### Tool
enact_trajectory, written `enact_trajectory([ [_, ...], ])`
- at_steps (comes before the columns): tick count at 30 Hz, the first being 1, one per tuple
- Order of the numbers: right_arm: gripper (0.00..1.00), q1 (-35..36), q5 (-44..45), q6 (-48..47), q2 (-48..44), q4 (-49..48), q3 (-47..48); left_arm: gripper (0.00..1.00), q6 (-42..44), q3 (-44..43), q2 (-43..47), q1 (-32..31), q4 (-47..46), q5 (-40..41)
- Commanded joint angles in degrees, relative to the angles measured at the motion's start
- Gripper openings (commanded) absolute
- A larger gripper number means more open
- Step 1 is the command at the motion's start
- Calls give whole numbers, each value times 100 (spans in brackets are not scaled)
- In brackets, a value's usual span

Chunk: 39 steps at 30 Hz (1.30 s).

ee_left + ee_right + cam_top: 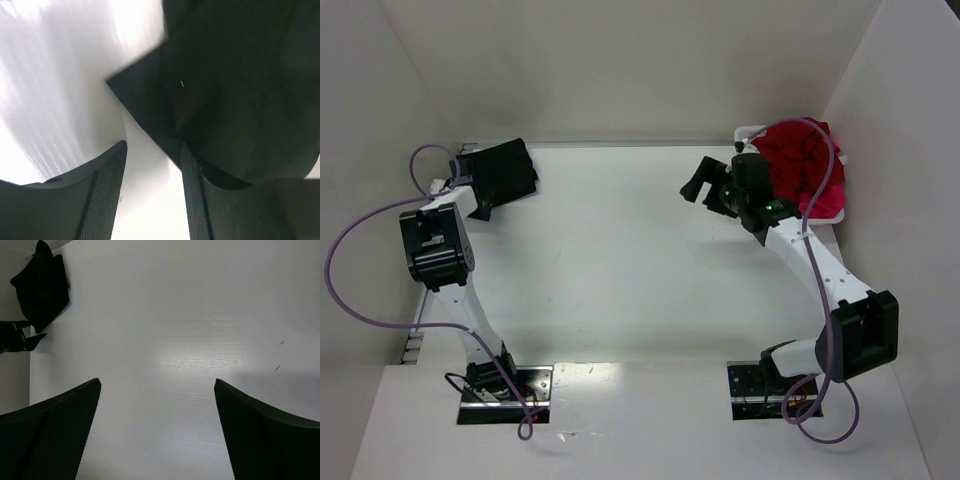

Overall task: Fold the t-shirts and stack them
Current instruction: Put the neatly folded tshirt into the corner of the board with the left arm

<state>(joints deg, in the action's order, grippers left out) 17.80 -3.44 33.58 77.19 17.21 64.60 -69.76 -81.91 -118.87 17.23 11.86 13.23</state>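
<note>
Two arms out, both reaching to the far side of the table (620, 270).

Left gripper (480, 203) sits at the far left corner, right at the near edge of the black t-shirt (505, 168). The shirt is a compact dark bundle lying flat on the table by the back wall. In the left wrist view, the gripper (152, 192) has its fingers (107, 197) partly spread with bare white table showing in the gap between them. Nothing is clamped. The black t-shirt (235, 90) fills the upper right, with one corner pointing left. The right-hand finger in that view overlaps the shirt's lower edge. Probably touching cloth, but the view is too dark and blurred to be sure.

Right gripper (698, 182) hangs over the far right part of the table, just left of the white basket (836, 214). Its fingers (60, 437) are spread wide and released, holding nothing, with only tabletop under them (157, 432). That wrist view also catches the black t-shirt (42, 290) far off at top left, with the left gripper (15, 337) just below it.

Red t-shirt (790, 155) is heaped in the basket at the far right corner. A pink t-shirt (827, 195) shows at the heap's right and near edges. Both are crumpled, not folded. The black shirt and the basket pile are well apart, at opposite corners.
</note>
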Motion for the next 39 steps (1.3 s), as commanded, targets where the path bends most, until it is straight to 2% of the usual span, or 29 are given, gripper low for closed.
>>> enact_trajectory([
  [1,100,-40,107,-27,86,-210,352,56,-170,-194,-66,113,89,399],
  [11,100,-40,54,-27,350,-210,527,55,-3,-861,-663,280,62,453],
  [32,100,-40,54,87,402,-210,580,55,208,-2944,-1876,562,326,355],
  [35,100,-40,54,87,455,-210,632,55,278,-2884,-1877,562,326,242],
  [39,100,-40,1,87,455,-157,633,62,410,-2384,-1447,562,248,171],
])
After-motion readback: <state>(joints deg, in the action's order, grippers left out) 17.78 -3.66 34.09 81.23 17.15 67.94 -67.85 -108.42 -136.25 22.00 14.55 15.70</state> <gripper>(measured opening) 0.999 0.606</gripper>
